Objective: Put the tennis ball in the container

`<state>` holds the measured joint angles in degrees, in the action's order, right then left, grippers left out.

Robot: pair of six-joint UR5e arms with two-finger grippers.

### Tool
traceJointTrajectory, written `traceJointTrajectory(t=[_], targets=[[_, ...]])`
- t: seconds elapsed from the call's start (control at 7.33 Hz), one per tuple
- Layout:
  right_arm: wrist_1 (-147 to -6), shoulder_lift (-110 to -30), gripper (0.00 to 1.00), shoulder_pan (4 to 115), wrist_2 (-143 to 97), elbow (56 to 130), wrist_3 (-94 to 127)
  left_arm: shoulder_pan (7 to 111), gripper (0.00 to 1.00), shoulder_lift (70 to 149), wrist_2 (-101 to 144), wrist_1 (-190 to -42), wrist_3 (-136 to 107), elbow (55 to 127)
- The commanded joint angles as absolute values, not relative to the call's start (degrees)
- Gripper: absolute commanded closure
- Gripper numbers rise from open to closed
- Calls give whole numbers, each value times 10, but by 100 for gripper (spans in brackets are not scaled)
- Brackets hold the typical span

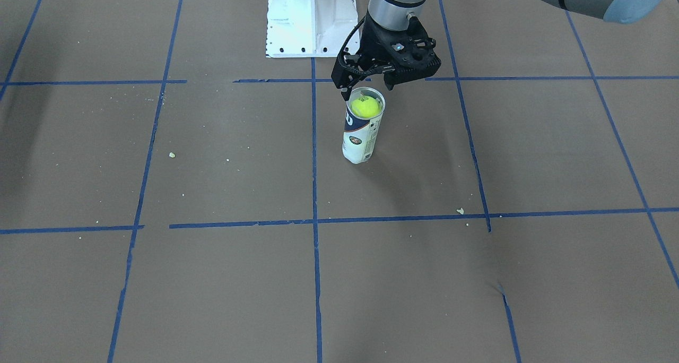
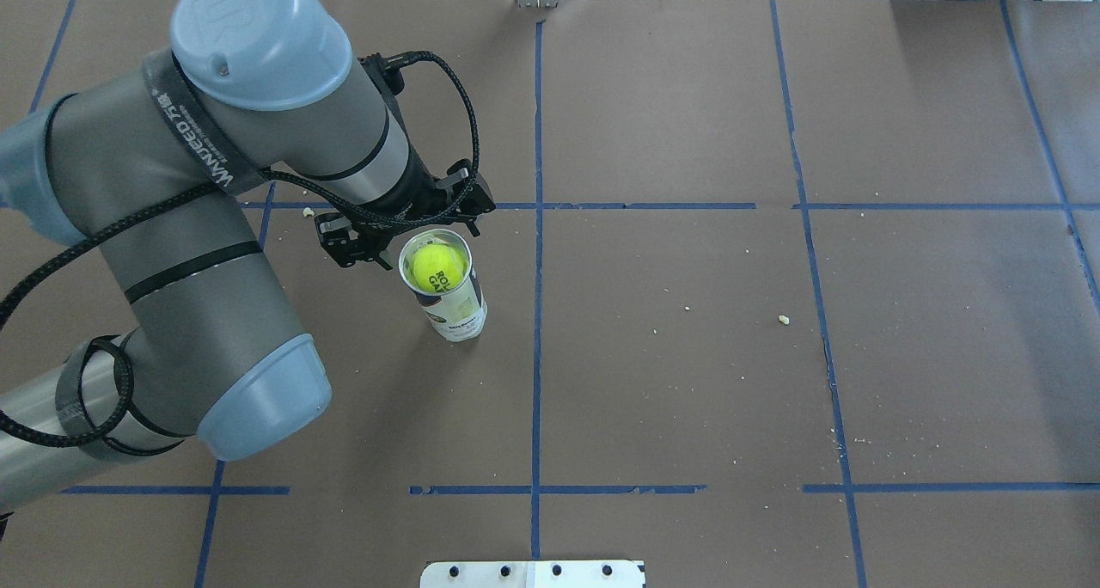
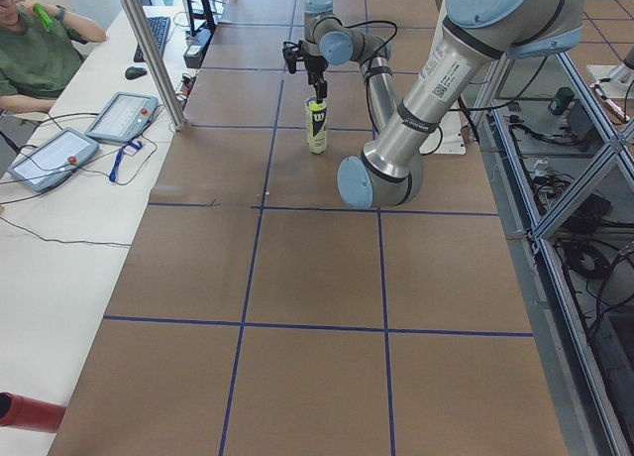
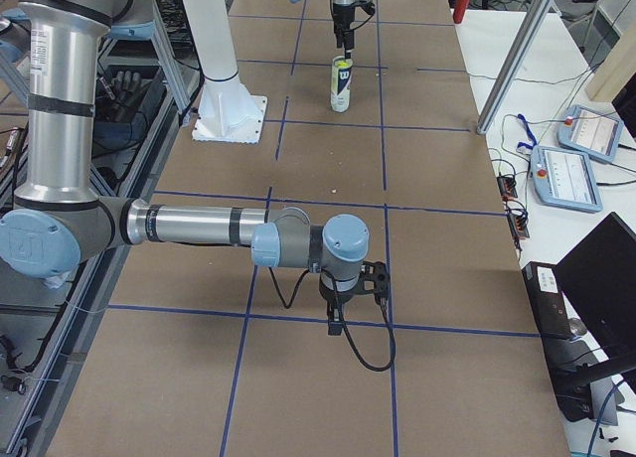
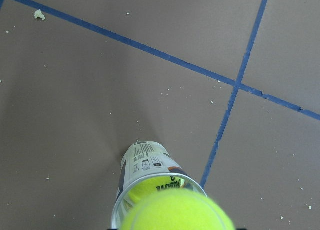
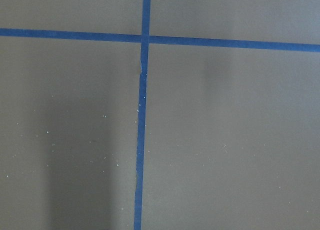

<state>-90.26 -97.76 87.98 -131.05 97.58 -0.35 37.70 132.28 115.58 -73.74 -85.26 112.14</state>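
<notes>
The tennis-ball can (image 1: pixel 362 135) stands upright on the brown table near the robot's base, also in the overhead view as the can (image 2: pixel 454 300). A yellow-green tennis ball (image 1: pixel 366 107) sits in its metal-rimmed mouth, and the ball (image 2: pixel 438 266) shows a dark logo from overhead. In the left wrist view the ball (image 5: pixel 177 210) fills the bottom edge over the can (image 5: pixel 147 165), with more yellow showing inside the mouth below it. My left gripper (image 1: pixel 367 89) hangs just above the rim, open, fingers spread wider than the ball. My right gripper (image 4: pixel 338 313) points down far from the can; I cannot tell whether it is open or closed.
The white robot pedestal (image 1: pixel 310 18) stands right behind the can. Blue tape lines (image 2: pixel 537 330) grid the brown table, and small crumbs (image 1: pixel 460 210) lie scattered. A seated operator (image 3: pixel 35 50) and tablets (image 3: pixel 124 114) are on the side desk.
</notes>
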Motion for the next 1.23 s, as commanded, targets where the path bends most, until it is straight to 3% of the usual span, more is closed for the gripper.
traceJointTrajectory(t=[0.0,0.41,0.68,1.09], targets=[[-903,-977,0,880,-1310,976,-4,377,0,1323,1156,-737,-853,1123],[-903,-977,0,880,-1310,976,-4,396,0,1265,1157,-737,-757,1172],[-903,-978,0,880,-1310,976,-4,480,0,1214,1166,-738,-596,1183],[-903,-977,0,880,-1310,976,-4,683,0,1067,1258,-745,-239,1158]])
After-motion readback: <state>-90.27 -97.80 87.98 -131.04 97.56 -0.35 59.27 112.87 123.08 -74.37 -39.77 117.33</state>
